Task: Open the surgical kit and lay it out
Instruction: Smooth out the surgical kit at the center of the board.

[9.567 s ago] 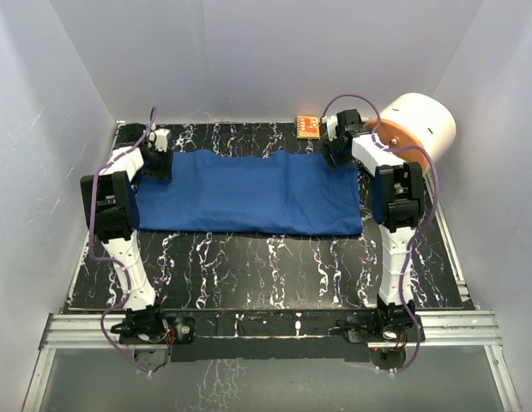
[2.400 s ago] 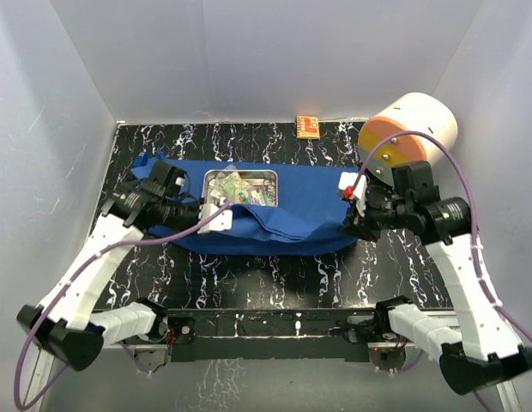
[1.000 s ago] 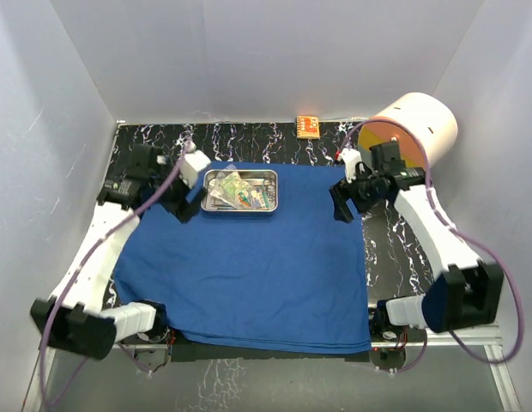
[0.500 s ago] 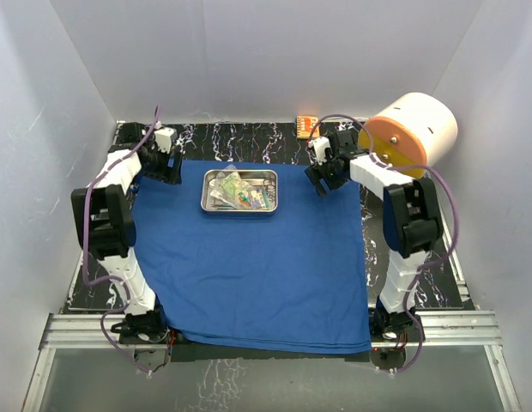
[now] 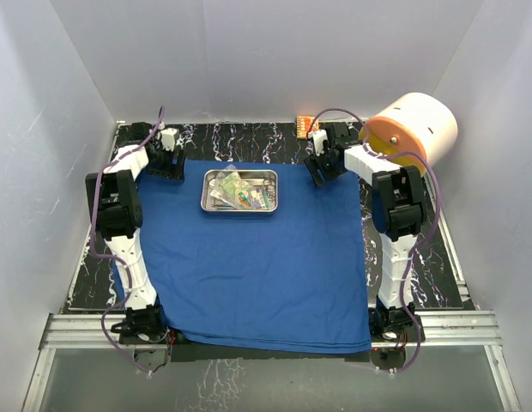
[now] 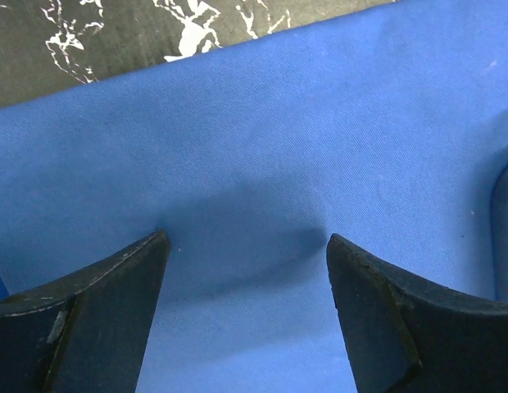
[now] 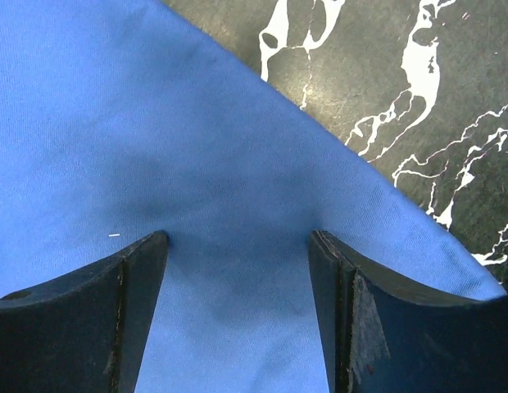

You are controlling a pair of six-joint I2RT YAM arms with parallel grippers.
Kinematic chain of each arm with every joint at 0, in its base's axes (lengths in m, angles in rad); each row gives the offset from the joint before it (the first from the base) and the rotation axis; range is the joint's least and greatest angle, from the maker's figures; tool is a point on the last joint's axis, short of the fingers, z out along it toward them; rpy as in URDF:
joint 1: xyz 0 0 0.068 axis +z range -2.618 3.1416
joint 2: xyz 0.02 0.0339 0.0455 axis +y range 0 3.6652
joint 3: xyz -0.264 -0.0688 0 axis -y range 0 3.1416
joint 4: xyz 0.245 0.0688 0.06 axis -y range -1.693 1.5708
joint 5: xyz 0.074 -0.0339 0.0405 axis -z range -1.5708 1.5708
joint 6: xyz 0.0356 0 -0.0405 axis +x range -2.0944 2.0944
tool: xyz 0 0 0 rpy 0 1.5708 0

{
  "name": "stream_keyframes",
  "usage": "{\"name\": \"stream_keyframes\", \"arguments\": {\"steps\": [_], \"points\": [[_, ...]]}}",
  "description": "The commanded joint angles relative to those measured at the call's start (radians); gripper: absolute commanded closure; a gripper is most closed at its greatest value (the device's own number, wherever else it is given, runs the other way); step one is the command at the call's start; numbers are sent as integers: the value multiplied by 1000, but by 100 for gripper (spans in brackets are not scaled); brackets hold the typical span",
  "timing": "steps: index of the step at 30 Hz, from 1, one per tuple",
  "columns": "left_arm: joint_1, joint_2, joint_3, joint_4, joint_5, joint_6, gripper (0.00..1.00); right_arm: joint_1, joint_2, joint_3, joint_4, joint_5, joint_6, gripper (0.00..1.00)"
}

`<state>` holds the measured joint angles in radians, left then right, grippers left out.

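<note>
The royal-blue cloth wrap (image 5: 257,266) of the surgical kit lies spread flat over most of the table. Near its far edge stands the steel tray (image 5: 206,193), holding clear packets and steel instruments (image 5: 238,194). My left gripper (image 5: 170,167) is at the cloth's far left corner. In the left wrist view it (image 6: 246,241) is open, fingertips (image 6: 147,254) down on the cloth (image 6: 262,147). My right gripper (image 5: 318,172) is at the far right corner. In the right wrist view it (image 7: 238,237) is open, tips resting on the cloth (image 7: 156,123) just inside its edge, nothing pinched.
A big white-and-orange cylinder (image 5: 412,129) lies at the back right beside the right arm. A small orange box (image 5: 305,126) sits at the back edge. Black marbled tabletop (image 5: 240,137) shows behind the cloth and to its right (image 7: 401,82). White walls enclose three sides.
Both arms have swung back from beside the tray to the cloth's far corners. The right jaws have narrowed a little. Cloth and tray lie as before.
</note>
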<state>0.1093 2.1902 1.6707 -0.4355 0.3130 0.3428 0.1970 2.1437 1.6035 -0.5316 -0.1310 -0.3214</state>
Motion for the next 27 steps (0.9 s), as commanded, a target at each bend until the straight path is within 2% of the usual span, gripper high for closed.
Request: {"name": "stream_keyframes", "arguments": {"steps": [1, 8, 20, 27], "points": [[7, 44, 20, -65, -36, -20, 23, -24, 92, 32, -14, 45, -1, 34], [7, 89, 48, -65, -99, -46, 23, -25, 173, 122, -51, 42, 0, 44], [7, 218, 214, -110, -149, -100, 24, -24, 347, 332, -117, 89, -23, 62], [6, 283, 296, -127, -148, -116, 24, -24, 424, 448, -134, 125, -33, 67]]}}
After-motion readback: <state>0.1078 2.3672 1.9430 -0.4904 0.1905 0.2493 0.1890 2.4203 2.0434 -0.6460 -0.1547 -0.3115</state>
